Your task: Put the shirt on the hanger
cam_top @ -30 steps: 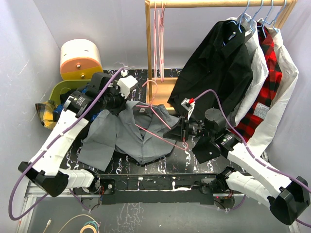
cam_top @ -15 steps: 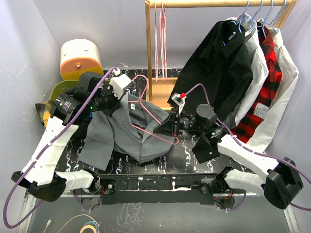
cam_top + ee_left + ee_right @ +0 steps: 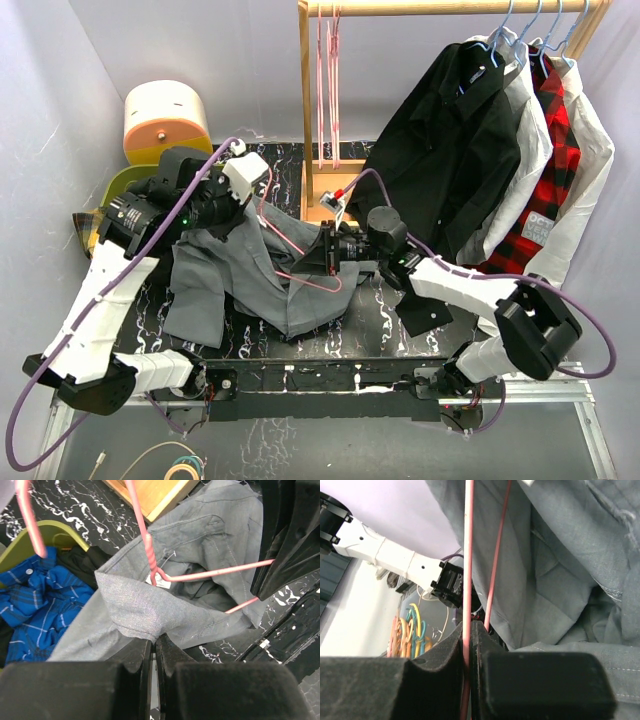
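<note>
The grey shirt (image 3: 250, 285) lies bunched on the black marbled table, its collar end lifted. My left gripper (image 3: 236, 212) is shut on a fold of the collar edge, which shows in the left wrist view (image 3: 145, 615) above my left gripper (image 3: 154, 642). The pink hanger (image 3: 300, 250) is tilted, its hook up near the left gripper. One arm of the hanger (image 3: 210, 572) runs inside the shirt's neck opening. My right gripper (image 3: 318, 260) is shut on a hanger rod (image 3: 468, 555), pinched at my right gripper (image 3: 469, 630), close against the shirt fabric (image 3: 560, 580).
A wooden rack (image 3: 305, 100) stands at the back with spare pink hangers (image 3: 326, 90). A black shirt (image 3: 450, 140), white shirts and a red plaid shirt (image 3: 545, 170) hang at the right. A green bin (image 3: 115, 190) holding a blue plaid garment (image 3: 30, 610) is at the left.
My right gripper has moved left with the hanger, pushing it further into the shirt. My left gripper has lifted the collar higher and the shirt has bunched up.
</note>
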Controlling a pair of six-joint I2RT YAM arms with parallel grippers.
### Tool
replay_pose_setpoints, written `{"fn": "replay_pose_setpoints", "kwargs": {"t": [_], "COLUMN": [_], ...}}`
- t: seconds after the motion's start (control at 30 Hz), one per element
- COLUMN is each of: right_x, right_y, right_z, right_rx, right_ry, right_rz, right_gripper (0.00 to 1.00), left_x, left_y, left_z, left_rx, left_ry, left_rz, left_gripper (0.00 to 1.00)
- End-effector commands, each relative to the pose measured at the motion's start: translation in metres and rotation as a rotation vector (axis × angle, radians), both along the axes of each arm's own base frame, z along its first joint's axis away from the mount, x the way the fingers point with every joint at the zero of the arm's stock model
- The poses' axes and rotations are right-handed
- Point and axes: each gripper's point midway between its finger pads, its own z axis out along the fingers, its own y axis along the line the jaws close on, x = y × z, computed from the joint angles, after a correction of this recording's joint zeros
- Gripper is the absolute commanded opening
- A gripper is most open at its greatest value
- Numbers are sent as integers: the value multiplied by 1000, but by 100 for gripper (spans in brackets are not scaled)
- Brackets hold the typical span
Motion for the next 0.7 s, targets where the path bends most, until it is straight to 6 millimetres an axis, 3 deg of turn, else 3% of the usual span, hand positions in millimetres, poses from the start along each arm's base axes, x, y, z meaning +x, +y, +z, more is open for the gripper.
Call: {"fn": "replay_pose_setpoints", "kwargs": {"t": [0.0,0.13,0.3,0.4,0.5,0.57,0.63,0.67], "right_x": [-11,-2,10,12,10,10,10,10], "right_y": [12,20,30,32,32,30,29,28], "right_z": [32,43,60,60,56,52,48,44], "right_rx": [96,108,132,139,136,131,124,117], "right_ry": [-84,-107,-138,-133,-123,-124,-124,-122], "right_rz": [96,94,82,96,97,88,80,74], "right_gripper": [8,8,8,8,8,8,8,8], "left_x": [-1,-22,-50,-53,-52,-54,-58,-62], "left_y": [10,3,8,17,23,23,22,19], "left_z": [36,30,-17,-34,-38,-31,-18,-7], "left_rx": [4,-7,53,96,115,111,88,55], "left_ry": [-107,-27,141,148,127,123,121,115], "left_rz": [-2,-95,-162,-152,-134,-138,-142,-145], "left_gripper": [0,0,0,0,1,28,78,94]}}
